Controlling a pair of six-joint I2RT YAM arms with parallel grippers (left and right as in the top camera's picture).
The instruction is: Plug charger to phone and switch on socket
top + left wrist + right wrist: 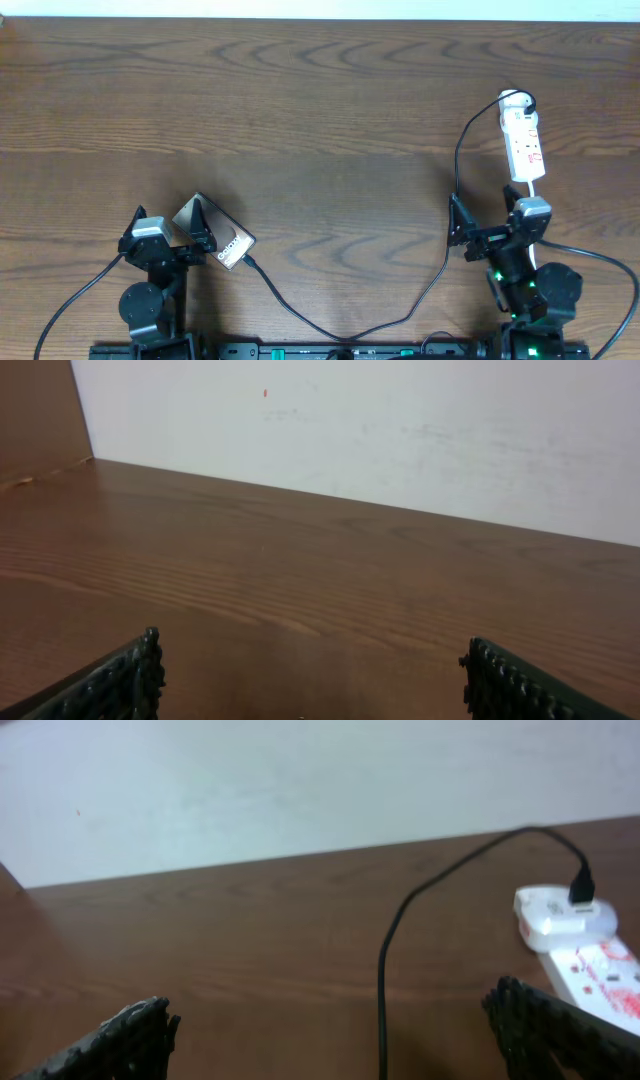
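The phone (pixel 222 228) lies tilted on the table at the front left, its white-lettered end pointing toward the near right. The charger's thin black cable (pixel 330 330) runs from that end along the front edge and up to the socket (pixel 525 140) at the right; whether its tip is seated in the phone I cannot tell. My left gripper (pixel 168 225) (pixel 310 652) stands open just left of the phone, only bare wood between its fingers. My right gripper (pixel 485 218) (pixel 330 1010) is open below the socket (pixel 600 970), the cable (pixel 383 980) lying untouched on the table past its left finger.
A white adapter (pixel 560 915) sits plugged into the socket's far end, with the black cable entering it. A white cord (pixel 537 190) leaves the socket's near end beside my right arm. A pale wall (pixel 400 430) bounds the table's far edge.
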